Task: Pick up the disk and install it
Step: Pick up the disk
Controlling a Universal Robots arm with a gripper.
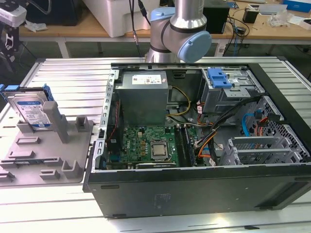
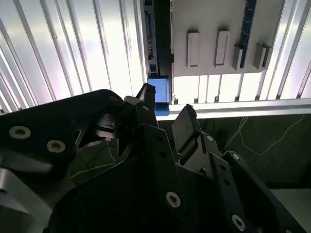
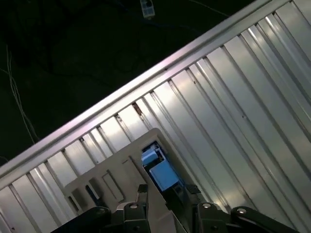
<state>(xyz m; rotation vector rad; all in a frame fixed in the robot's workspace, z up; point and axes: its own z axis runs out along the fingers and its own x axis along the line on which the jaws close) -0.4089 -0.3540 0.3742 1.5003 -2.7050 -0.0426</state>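
The disk (image 1: 30, 110), a silver drive with a white-and-blue label in a blue carrier, stands upright in a grey fixture (image 1: 46, 155) at the exterior view's left, outside the computer case. In the first wrist view the disk's blue carrier end (image 3: 161, 174) appears from above between the two black fingers of my gripper (image 3: 166, 194), some way below them. In the second wrist view my gripper (image 2: 166, 103) is open with nothing between its fingers, and the disk (image 2: 156, 48) lies beyond them, edge on. The arm (image 1: 180, 29) rises behind the case.
An open computer case (image 1: 194, 179) fills the middle of the ribbed aluminium table (image 1: 73, 77). A grey drive cage (image 1: 228, 94) with a blue latch piece (image 1: 218, 77) sits in its far right corner, among cables. The table edge (image 3: 146, 77) and dark floor lie close beyond the fixture.
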